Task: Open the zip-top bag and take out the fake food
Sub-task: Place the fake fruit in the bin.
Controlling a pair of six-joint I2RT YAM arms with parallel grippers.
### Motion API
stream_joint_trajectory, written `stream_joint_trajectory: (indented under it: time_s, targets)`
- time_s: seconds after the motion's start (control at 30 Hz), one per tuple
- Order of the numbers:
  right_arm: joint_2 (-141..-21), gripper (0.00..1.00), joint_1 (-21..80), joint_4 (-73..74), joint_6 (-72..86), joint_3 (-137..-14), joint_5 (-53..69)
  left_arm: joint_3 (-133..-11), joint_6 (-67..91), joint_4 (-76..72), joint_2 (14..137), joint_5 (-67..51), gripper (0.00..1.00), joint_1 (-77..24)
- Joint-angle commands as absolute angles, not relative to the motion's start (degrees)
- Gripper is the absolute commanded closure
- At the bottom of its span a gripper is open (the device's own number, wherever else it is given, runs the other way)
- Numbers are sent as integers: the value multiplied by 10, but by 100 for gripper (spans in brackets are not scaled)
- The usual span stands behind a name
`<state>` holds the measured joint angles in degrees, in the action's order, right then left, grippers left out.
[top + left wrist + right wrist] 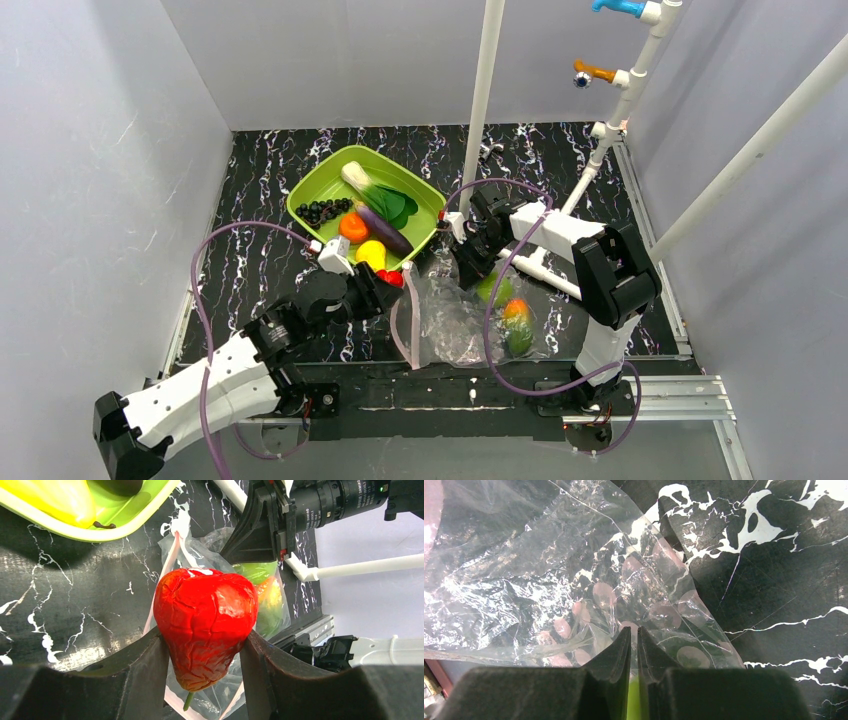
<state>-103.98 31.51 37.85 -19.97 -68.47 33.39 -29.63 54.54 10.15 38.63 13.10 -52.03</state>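
The left end effector (204, 636) is clamped on a red fruit (205, 625), one finger on each side, held above the counter (250, 260) just at the 6 o'clock corner of the tray (320, 180). The tray holds grapes (322, 211), a leafy green (380, 195), an eggplant (385, 232), an orange (352, 227) and a lemon (371, 254). The bag (450, 320) lies crumpled on the counter at 5 o'clock from the tray, its pink zip edge toward the left arm. Inside it are a green apple (495, 290) and, at 5 o'clock from that, an orange-and-green fruit (517, 325). The right end effector (634, 632) has its fingers nearly together, pinching the bag's clear film at its far side, beside the apple.
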Motion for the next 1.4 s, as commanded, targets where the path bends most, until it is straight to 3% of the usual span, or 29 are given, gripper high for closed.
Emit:
stream_joint_trajectory:
  time_s: [0.0,0.9,1.37]
  targets:
    - [-1024,84,310,391,-209,-694,338,-319,527,129,370,150,100,-514]
    - [-1025,84,308,394,-211,-694,338,-370,463,153,380,140,100,-460]
    - [-1024,84,308,396,-214,-695,339,-378,441,110,416,52,100,-356]
